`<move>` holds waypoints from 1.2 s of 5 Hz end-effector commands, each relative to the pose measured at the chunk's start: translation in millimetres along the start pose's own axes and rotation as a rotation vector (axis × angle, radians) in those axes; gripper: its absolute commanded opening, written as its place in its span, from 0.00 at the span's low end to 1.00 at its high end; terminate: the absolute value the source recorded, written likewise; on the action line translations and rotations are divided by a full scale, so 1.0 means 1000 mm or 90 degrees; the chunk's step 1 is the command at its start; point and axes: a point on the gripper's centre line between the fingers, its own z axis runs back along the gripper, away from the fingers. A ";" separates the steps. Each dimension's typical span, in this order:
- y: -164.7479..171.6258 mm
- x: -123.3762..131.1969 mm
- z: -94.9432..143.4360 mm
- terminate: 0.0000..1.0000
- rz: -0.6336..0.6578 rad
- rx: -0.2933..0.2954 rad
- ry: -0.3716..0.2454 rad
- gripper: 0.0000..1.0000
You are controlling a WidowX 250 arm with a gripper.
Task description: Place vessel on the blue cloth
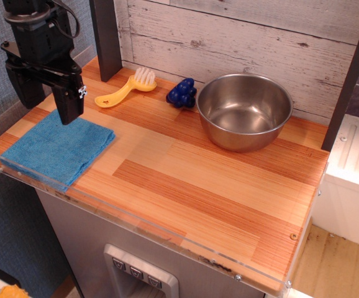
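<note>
Fingers (68, 105) of the black gripper hang over the blue cloth (55, 150) at the worktop's (192, 186) left front corner, gripping nothing; they are wide open. Toward the back edge sits the vessel (244, 110), before a whitewashed plank wall (241, 31).

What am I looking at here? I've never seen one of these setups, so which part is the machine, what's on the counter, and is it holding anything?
This is one picture, taken from above and in front of a wooden counter. The black machine at upper left is a robot arm; its tool hangs over the blue cloth and holds nothing. The tool is wide open. Near the back wall, from left to right, lie a yellow brush, dark-blue toy grapes and the steel vessel, an empty bowl standing upright, well apart from the cloth.
</note>
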 end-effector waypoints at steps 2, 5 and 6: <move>-0.024 0.017 0.002 0.00 -0.005 -0.001 -0.014 1.00; -0.103 0.115 -0.002 0.00 0.084 -0.036 -0.067 1.00; -0.107 0.127 -0.004 0.00 0.098 -0.032 -0.081 1.00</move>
